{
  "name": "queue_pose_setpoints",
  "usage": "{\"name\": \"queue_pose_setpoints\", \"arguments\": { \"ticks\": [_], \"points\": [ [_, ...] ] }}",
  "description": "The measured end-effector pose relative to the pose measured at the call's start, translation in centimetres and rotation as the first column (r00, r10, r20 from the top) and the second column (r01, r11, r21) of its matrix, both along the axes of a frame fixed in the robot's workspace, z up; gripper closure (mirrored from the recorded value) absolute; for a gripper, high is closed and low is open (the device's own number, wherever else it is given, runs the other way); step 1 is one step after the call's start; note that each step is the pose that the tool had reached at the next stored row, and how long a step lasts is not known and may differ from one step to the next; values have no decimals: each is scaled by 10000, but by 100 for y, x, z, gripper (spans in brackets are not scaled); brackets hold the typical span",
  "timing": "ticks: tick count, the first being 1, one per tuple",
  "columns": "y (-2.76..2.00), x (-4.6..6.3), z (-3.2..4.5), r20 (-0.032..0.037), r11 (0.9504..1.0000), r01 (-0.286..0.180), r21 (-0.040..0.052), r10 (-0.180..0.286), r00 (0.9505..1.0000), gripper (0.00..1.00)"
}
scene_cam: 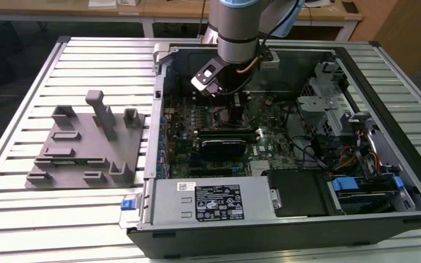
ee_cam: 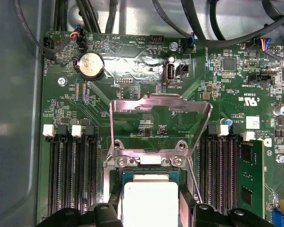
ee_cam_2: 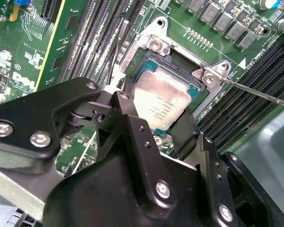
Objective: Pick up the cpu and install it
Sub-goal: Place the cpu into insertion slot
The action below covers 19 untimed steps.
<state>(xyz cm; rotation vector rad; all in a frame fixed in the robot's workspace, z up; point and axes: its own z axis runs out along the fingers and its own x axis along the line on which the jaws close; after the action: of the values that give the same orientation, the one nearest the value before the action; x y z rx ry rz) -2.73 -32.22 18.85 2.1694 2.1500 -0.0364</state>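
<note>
The cpu, a small square chip with a pale silvery top, lies level in the open socket of the green motherboard. In the first wrist view the cpu shows between two black fingers. My gripper stands straight over it, one finger against one side and the other finger against the opposite side. In the exterior view the gripper reaches down into the open computer case. The socket's metal load plate is swung up.
A thin socket lever sticks out beside the socket. Memory slots flank both sides, with cables along the board's edge. A grey power-supply box and drive cage fill the case. A grey fixture tray lies outside it.
</note>
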Motion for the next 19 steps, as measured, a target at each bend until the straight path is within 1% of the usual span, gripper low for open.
{"name": "queue_pose_setpoints", "arguments": {
  "ticks": [2, 3, 4, 7, 8, 10, 11, 19],
  "points": [
    [0, 0, -1, -3, 10000, 0, -6, 0, 10000, 45],
    [2, 1, -19, 23, 10000, 0, 38, 0, 10000, 45],
    [2, 1, -16, 23, 10000, 1, 46, -1, 10000, 29],
    [6, 3, 3, 29, 10000, 1, 96, -1, 10000, 29],
    [4, 2, 12, 26, 10000, 0, 93, 0, 10000, 29],
    [2, 2, 19, 24, 9999, -1, 166, 1, 10000, 29],
    [3, 1, 19, 25, 9998, 0, 183, 0, 10000, 29],
    [2, 1, 20, 23, 9998, 0, 182, 0, 10000, 29]
  ]
}}
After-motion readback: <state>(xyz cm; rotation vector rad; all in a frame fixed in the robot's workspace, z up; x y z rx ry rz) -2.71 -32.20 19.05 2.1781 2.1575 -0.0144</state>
